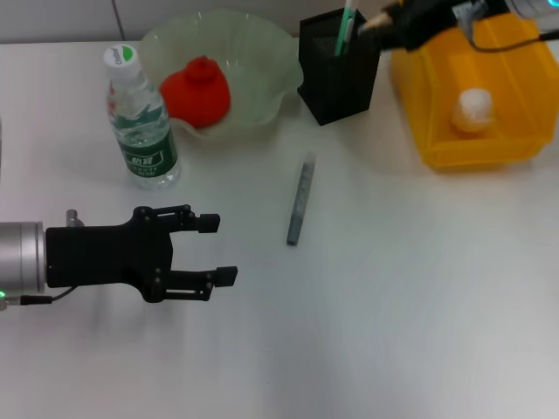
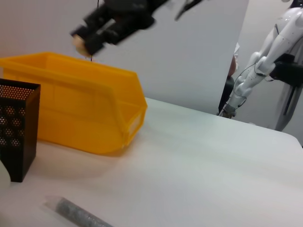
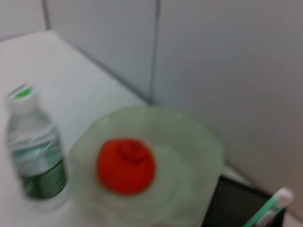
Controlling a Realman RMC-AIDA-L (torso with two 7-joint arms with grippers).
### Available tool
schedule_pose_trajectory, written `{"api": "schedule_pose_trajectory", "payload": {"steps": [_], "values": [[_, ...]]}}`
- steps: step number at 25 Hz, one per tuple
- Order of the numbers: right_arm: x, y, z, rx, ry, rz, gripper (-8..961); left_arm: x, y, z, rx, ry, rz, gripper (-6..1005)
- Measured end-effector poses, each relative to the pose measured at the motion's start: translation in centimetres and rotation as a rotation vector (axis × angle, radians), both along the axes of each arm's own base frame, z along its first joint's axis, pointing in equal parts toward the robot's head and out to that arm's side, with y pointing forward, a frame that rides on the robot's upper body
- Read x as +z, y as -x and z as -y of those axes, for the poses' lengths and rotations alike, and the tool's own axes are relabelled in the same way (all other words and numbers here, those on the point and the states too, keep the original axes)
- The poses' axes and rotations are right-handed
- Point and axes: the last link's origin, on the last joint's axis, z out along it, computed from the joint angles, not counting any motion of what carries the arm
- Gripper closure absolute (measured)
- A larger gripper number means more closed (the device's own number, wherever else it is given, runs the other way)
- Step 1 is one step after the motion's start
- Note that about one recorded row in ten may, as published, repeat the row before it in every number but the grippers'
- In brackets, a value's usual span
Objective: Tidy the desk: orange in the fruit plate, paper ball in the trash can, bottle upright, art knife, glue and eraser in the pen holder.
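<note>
The left gripper [image 1: 223, 249] is seen low over the near left part of the table [image 1: 410, 305], its two fingers spread apart with nothing between them. The glue [image 1: 299, 209], a grey stick, is lying flat near the middle of the table, well apart from that gripper; its end is also caught in the left wrist view [image 2: 78, 215].

Toward the far left edge the bottle [image 1: 142, 122] is standing upright, cap on top, just beside the fruit plate [image 1: 262, 61]. The orange [image 1: 197, 92] is sitting inside the plate, as is also shown by the right wrist view, where the orange [image 3: 126, 165] lies in the plate [image 3: 189, 156] with the bottle [image 3: 35, 151] next to it.

The pen holder [image 1: 341, 83] is placed at the far edge, between the plate and the trash can [image 1: 489, 131]. The art knife [image 1: 347, 26] is standing in the holder, its mint-green body sticking out above the rim. The paper ball [image 1: 472, 111] is lying inside the trash can at the far right corner.

The right gripper [image 1: 377, 21] is held above the far edge, over the gap between holder and can. A small tan item, likely the eraser [image 2: 78, 44], is pinched at its tip in the left wrist view; how tightly the fingers are closed cannot be told.
</note>
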Motion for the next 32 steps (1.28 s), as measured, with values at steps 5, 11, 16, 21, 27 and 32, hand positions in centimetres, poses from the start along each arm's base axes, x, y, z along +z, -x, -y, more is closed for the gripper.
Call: {"api": "schedule_pose_trajectory", "payload": {"steps": [5, 11, 16, 21, 27, 32], "values": [[-1.4, 0.3, -1.7, -0.005, -0.041, -0.008, 535, -0.2, -0.1, 0.1, -0.003, 0.005, 0.0, 186], [-3.9, -0.2, -3.5, -0.008, -0.091, 0.014, 536, -0.3, 0.0, 0.2, -0.003, 0.008, 0.001, 187], [-5.3, -1.0, -4.4, -0.017, -0.123, 0.039, 536, -0.4, 0.0, 0.2, -0.003, 0.009, 0.001, 187], [-6.3, -1.6, -4.8, -0.02, -0.145, 0.052, 537, -0.4, 0.0, 0.2, -0.003, 0.009, 0.001, 187], [-6.4, -1.6, -4.8, -0.02, -0.15, 0.049, 535, -0.3, 0.0, 0.2, -0.003, 0.008, 0.0, 186], [-6.4, -1.6, -4.9, -0.02, -0.155, 0.047, 507, -0.3, 0.0, 0.2, -0.003, 0.006, -0.001, 186]]}}
